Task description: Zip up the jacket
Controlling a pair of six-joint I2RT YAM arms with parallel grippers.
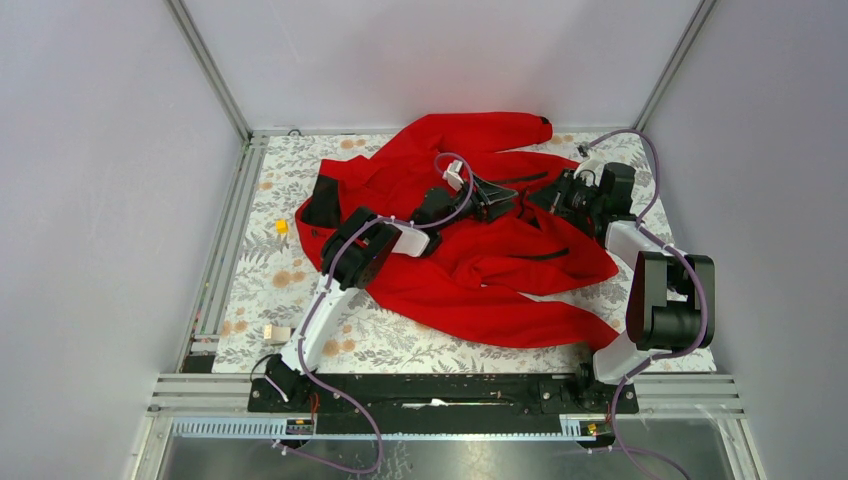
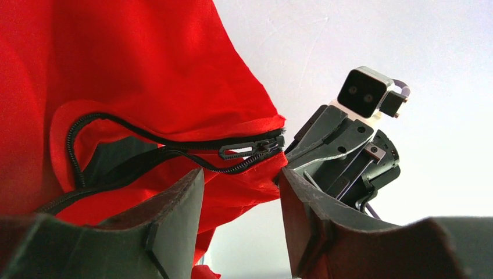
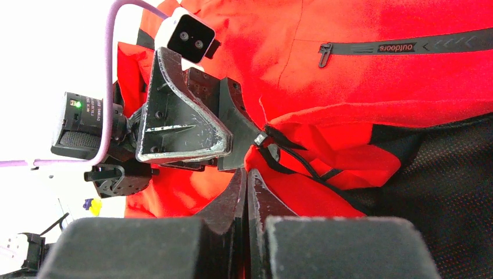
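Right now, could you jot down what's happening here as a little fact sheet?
garment: red jacket, crumpled on floral table
front zipper: teeth parted behind the slider
left end effector: open, fingers straddling fabric below the slider
right end effector: shut on the jacket's edge
also there: small yellow object, apart from the jacket

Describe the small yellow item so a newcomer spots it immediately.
Find the red jacket on the floral table. Just off its left edge, beside the black collar lining, sits a tiny yellow block; the other loose piece, nearer the arm bases, is beige.
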